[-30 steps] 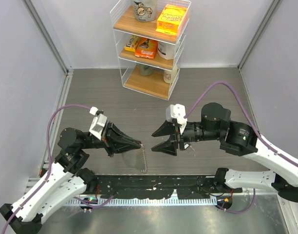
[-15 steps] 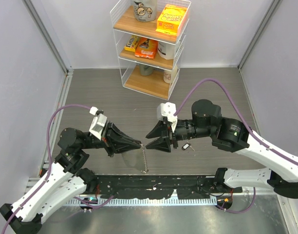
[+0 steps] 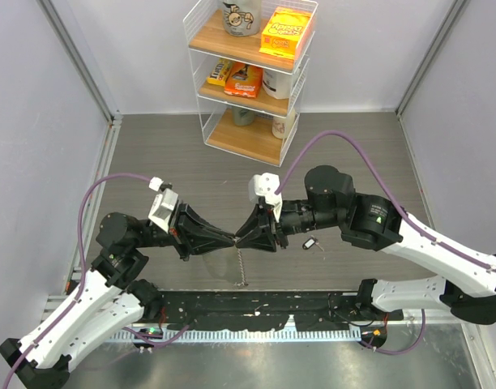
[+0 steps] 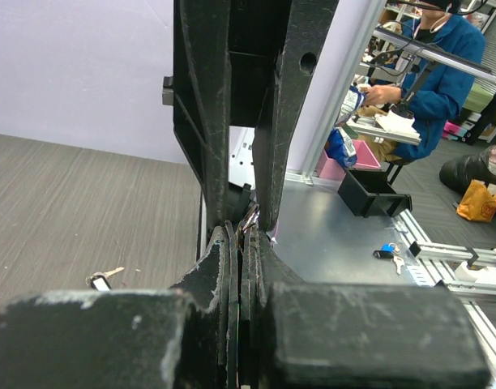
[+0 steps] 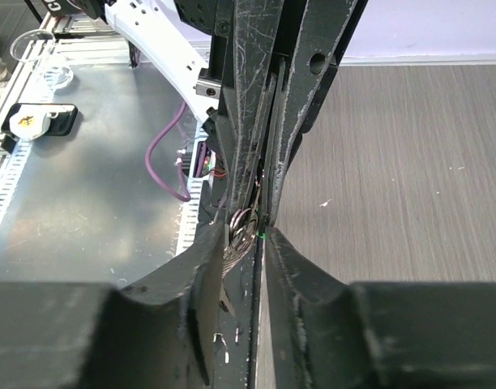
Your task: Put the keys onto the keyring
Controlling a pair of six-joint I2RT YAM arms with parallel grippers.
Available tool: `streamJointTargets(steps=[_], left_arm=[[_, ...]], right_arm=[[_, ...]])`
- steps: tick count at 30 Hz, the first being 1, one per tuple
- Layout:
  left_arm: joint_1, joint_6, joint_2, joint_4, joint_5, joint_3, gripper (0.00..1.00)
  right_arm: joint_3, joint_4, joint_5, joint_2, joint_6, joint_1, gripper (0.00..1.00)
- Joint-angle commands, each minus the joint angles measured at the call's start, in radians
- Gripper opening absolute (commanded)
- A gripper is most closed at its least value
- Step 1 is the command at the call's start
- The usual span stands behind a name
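The keyring is a grey-brown chain [image 3: 241, 267] that hangs from between the two grippers' tips, well above the table. My left gripper [image 3: 231, 237] is shut on its top, the pads pressed together [image 4: 244, 233]. From the opposite side, my right gripper [image 3: 242, 237] has closed to a narrow gap. In the right wrist view the wire ring [image 5: 242, 223] and a green piece [image 5: 264, 236] sit between the tips of the right gripper [image 5: 250, 232]. One key [image 3: 310, 243] with a dark head lies on the table under the right wrist, and the left wrist view also shows this key [image 4: 100, 280].
A white wire shelf [image 3: 201, 97] with boxes and mugs stands at the back centre. A black rail [image 3: 256, 312] runs along the near edge below the chain's end. Grey walls close in both sides. A blue-tagged key bunch [image 4: 386, 251] lies on the metal surface beyond the table.
My right gripper has moved left to meet the left gripper's tip, and its jaws have narrowed around the ring. The left arm and the hanging chain have held still.
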Motion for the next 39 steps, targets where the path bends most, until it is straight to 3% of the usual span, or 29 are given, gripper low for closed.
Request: streamJointTargets(steps=[1,5,10,20,33,39], left_arm=[[-0.005,-0.002,-0.008,0.055,-0.017,0.010,0.00],[-0.005,-0.002,-0.009,0.055,-0.013,0.010,0.00],[-0.005,-0.002,-0.011,0.055,-0.009,0.007,0.00],[-0.005,-0.005,-0.017,0.055,-0.007,0.004,0.00],[-0.006,-0.010,-0.019,0.060,0.003,0.006,0.00],[-0.006,-0.016,-0.017,0.069,0.016,0.004,0.00]], right_arm=[[0.055,0.030,-0.006,-0.002,-0.009,0.011,0.29],[0.057,0.030,0.000,-0.004,-0.011,0.017,0.16],[0.055,0.039,-0.002,-0.012,-0.003,0.022,0.22],[0.057,0.050,0.001,-0.010,0.006,0.023,0.26],[0.054,0.062,0.005,-0.010,0.007,0.031,0.06],[0.049,0.074,-0.002,-0.015,0.011,0.033,0.05]])
